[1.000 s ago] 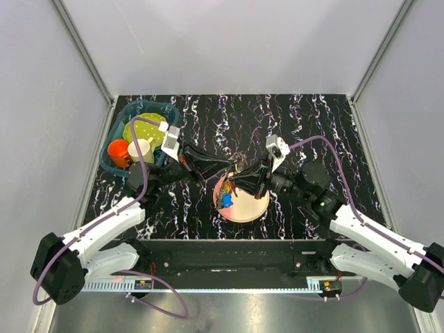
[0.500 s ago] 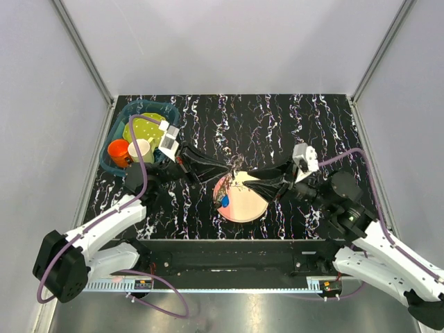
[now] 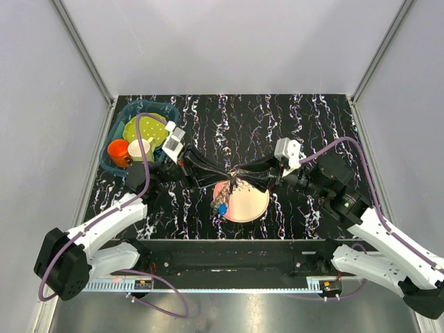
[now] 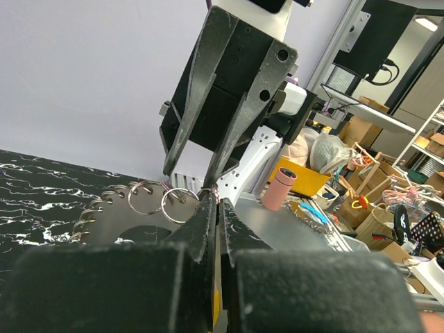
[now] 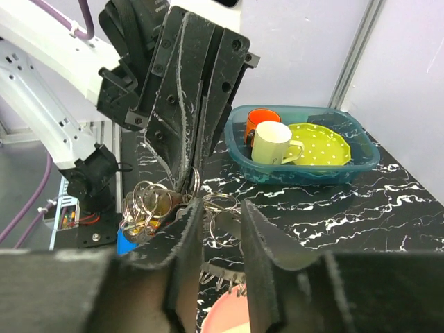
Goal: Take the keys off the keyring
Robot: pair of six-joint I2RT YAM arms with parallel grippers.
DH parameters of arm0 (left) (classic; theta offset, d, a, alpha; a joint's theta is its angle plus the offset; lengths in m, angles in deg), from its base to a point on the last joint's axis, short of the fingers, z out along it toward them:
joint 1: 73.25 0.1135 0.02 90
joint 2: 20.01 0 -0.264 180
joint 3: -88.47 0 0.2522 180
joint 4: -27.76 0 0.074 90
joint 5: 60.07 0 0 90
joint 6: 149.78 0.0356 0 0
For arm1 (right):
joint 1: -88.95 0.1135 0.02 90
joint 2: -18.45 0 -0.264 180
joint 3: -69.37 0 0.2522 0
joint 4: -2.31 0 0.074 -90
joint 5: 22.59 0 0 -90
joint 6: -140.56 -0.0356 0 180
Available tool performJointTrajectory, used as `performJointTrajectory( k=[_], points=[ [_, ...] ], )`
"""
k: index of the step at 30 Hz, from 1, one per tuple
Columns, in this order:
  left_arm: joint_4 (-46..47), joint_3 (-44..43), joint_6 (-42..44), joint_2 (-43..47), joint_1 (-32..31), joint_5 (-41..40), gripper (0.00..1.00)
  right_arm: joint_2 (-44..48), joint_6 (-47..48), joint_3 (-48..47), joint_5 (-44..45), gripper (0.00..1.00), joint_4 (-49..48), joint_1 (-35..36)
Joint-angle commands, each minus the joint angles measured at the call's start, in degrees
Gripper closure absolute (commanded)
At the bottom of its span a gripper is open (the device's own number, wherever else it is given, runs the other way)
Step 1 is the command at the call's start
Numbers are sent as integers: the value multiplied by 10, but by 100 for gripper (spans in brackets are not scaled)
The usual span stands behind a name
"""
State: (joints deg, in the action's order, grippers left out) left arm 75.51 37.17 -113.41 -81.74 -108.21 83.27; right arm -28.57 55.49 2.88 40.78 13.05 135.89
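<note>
The keyring (image 3: 237,182) is held above the left rim of the pink plate (image 3: 254,205). Its spiky rim (image 5: 225,277) carries several small split rings. The keys (image 3: 223,203) hang in a bunch below it, one with a blue head (image 5: 127,243). My left gripper (image 3: 231,173) comes in from the left and is shut on the keyring's edge; the left wrist view (image 4: 216,201) shows its tips pinched together beside the keyring (image 4: 111,222). My right gripper (image 3: 243,177) faces it from the right. In the right wrist view (image 5: 220,208) it is open, with split rings in the gap.
A teal basin (image 3: 139,135) at the back left holds an orange cup, a white mug and a yellow-green plate. The black marbled table (image 3: 312,125) ends at grey walls on three sides.
My right gripper pulled away to the right, then came back to the keyring. My left gripper kept its hold and shifted slightly toward the front of the table. The keys hang a little lower.
</note>
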Motion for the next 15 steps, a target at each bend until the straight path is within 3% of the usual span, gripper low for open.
performJointTrajectory(
  k=[1,15],
  points=[
    [56,-30,-3,4,1,9,100,-7,35,-29,-32,70,25,4],
    [45,-31,4,3,1,12,100,-2,27,-16,-74,78,26,3]
  ],
)
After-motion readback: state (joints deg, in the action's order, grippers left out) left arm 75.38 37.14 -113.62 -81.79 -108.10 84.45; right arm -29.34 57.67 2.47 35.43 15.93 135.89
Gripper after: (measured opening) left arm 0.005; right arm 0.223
